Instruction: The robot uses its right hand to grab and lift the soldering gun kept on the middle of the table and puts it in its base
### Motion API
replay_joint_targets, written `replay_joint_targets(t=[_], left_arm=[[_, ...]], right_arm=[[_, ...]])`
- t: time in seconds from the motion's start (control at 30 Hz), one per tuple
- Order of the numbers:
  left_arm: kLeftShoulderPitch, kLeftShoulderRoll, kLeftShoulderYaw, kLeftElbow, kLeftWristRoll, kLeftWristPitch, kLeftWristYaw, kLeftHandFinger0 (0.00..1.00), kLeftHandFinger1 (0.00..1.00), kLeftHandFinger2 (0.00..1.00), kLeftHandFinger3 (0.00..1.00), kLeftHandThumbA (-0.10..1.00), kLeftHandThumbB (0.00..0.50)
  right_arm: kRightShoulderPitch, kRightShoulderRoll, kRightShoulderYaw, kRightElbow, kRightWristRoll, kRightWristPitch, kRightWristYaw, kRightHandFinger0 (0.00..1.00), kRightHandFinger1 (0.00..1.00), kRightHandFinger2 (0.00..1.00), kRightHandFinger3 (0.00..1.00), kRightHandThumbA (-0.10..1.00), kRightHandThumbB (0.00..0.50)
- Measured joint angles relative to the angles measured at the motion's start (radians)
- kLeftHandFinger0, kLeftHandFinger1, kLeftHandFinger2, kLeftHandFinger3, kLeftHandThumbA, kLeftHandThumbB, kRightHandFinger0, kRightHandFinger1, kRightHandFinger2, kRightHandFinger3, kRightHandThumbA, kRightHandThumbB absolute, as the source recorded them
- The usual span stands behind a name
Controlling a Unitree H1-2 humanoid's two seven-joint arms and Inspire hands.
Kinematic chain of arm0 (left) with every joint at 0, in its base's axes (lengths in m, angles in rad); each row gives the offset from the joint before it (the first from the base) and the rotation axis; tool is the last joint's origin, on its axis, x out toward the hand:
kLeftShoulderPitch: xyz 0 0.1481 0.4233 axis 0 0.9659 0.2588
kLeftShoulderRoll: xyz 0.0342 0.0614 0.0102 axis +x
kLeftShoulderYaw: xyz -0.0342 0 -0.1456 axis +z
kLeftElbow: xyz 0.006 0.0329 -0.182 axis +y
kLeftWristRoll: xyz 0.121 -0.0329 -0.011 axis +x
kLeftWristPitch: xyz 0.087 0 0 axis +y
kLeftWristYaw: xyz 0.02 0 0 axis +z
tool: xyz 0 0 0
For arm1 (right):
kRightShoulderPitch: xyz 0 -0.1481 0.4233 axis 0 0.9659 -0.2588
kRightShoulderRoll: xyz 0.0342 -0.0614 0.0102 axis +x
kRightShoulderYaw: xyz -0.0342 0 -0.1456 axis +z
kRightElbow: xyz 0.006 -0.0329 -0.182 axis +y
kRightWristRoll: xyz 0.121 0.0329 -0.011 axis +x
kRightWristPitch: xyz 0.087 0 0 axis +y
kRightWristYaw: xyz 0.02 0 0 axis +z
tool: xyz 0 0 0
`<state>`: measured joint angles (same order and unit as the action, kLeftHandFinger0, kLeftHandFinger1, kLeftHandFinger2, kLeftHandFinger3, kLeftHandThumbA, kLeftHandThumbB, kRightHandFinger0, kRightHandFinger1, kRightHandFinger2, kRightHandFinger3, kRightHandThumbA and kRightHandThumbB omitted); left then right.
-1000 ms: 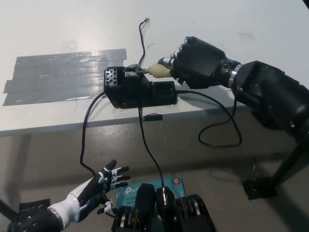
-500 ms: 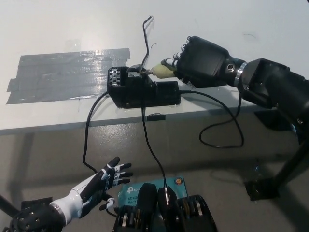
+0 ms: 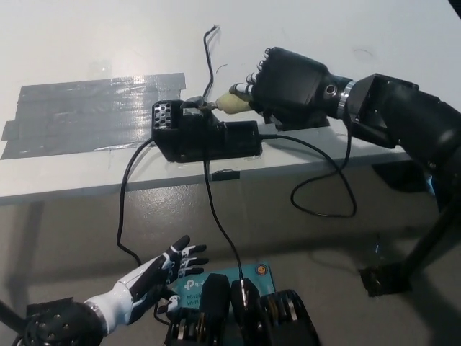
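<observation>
Right hand (image 3: 288, 85) pinches the iron (image 3: 232, 105) by its pale handle, tip now at the base (image 3: 205, 137) near the table (image 3: 302, 29) front edge. Against a second ago, little has changed beyond a camera shift; insertion looks nearly done, release pending. Left hand (image 3: 169, 267) hangs low, fingers spread.

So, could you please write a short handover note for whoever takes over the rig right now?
Right hand: shut on the soldering gun, its cream handle showing, tip at the base.
Left hand: open, resting low below the table edge.
Base sits near the table's front edge, beside grey tape.
Done: gun grabbed and brought to the base.
Left: seat it fully, release. Whether it is already seated cannot be told.
</observation>
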<state>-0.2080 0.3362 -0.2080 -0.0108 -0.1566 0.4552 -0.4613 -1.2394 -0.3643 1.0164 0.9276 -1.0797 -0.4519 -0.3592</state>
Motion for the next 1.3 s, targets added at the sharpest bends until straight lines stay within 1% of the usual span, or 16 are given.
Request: replay_joint_targets(t=[0.03,0.07,0.2,0.27,0.33,0.47,0.63,0.67,0.8,0.87,0.93,1.03,1.07,1.17,1.23,1.3], left_arm=[[-0.002,0.0,-0.001,-0.001,0.002,0.0,0.0,1.0,1.0,1.0,1.0,1.0,0.32],[-0.003,0.0,-0.002,-0.001,0.003,0.0,0.0,1.0,1.0,1.0,1.0,1.0,0.32],[-0.008,-0.002,-0.003,-0.003,0.01,0.0,0.0,1.0,1.0,1.0,1.0,1.0,0.316],[-0.01,-0.004,-0.005,-0.004,0.013,0.0,0.0,1.0,1.0,1.0,1.0,1.0,0.302],[-0.01,-0.005,-0.007,-0.006,0.013,0.0,0.0,1.0,1.0,1.0,1.0,1.0,0.306],[-0.01,-0.007,-0.009,-0.006,0.014,0.0,0.0,1.0,1.0,1.0,1.0,1.0,0.307],[-0.011,-0.01,-0.012,-0.006,0.015,0.0,0.0,1.0,1.0,1.0,1.0,1.0,0.314],[-0.012,-0.011,-0.013,-0.006,0.015,0.001,0.0,1.0,1.0,1.0,1.0,1.0,0.315],[-0.012,-0.017,-0.016,-0.014,0.018,0.001,0.0,1.0,1.0,1.0,1.0,1.0,0.323],[-0.012,-0.018,-0.017,-0.019,0.019,0.001,0.0,1.0,1.0,1.0,1.0,1.0,0.3],[-0.012,-0.018,-0.02,-0.02,0.021,0.001,0.0,1.0,1.0,1.0,1.0,1.0,0.309],[-0.012,-0.018,-0.03,-0.02,0.026,0.001,0.0,1.0,1.0,1.0,1.0,1.0,0.324],[-0.012,-0.018,-0.035,-0.022,0.03,0.001,0.0,1.0,1.0,1.0,1.0,1.0,0.345],[-0.012,-0.019,-0.046,-0.028,0.036,0.001,0.001,1.0,1.0,1.0,1.0,1.0,0.333],[-0.012,-0.022,-0.05,-0.034,0.042,0.0,0.002,1.0,1.0,1.0,1.0,1.0,0.351],[-0.012,-0.023,-0.051,-0.034,0.045,0.0,0.002,1.0,1.0,1.0,1.0,1.0,0.37]], right_arm=[[-0.006,0.003,0.003,0.014,-0.001,-0.002,-0.006,0.0,0.08,0.59,0.36,-0.05,0.217],[-0.009,0.005,0.005,0.022,-0.002,-0.004,-0.009,0.0,0.08,0.59,0.37,-0.06,0.218],[-0.012,0.015,0.01,0.046,0.002,-0.012,-0.026,0.0,0.14,0.62,0.19,-0.1,0.161],[-0.012,0.02,0.012,0.06,0.008,-0.013,-0.034,0.0,0.18,0.68,0.25,-0.1,0.131],[-0.012,0.022,0.013,0.065,0.014,-0.014,-0.036,0.0,0.18,0.68,0.26,-0.1,0.172],[-0.014,0.027,0.018,0.077,0.022,-0.014,-0.042,0.0,0.23,0.72,0.24,-0.1,0.133],[-0.019,0.031,0.03,0.077,0.046,-0.014,-0.036,0.0,0.26,0.7,0.21,-0.1,0.102],[-0.019,0.032,0.032,0.077,0.049,-0.014,-0.034,0.0,0.27,0.69,0.26,-0.1,0.109],[-0.023,0.034,0.037,0.076,0.066,-0.014,-0.018,0.0,0.21,0.62,0.27,-0.1,0.102],[-0.027,0.034,0.044,0.075,0.072,-0.014,-0.011,0.0,0.2,0.59,0.33,-0.1,0.125],[-0.035,0.034,0.059,0.076,0.077,-0.014,-0.008,0.0,0.16,0.55,0.31,-0.09,0.14],[-0.046,0.036,0.075,0.078,0.086,-0.014,-0.001,0.0,0.04,0.44,0.39,-0.08,0.121],[-0.051,0.038,0.084,0.08,0.087,-0.014,-0.001,0.0,0.02,0.44,0.4,-0.1,0.129],[-0.061,0.045,0.1,0.09,0.089,-0.014,-0.003,0.0,0.03,0.46,0.39,-0.1,0.119],[-0.068,0.06,0.103,0.102,0.091,-0.014,0.003,0.0,0.01,0.45,0.38,-0.1,0.165],[-0.074,0.075,0.105,0.108,0.093,-0.014,0.006,0.0,0.02,0.49,0.39,-0.1,0.135]])
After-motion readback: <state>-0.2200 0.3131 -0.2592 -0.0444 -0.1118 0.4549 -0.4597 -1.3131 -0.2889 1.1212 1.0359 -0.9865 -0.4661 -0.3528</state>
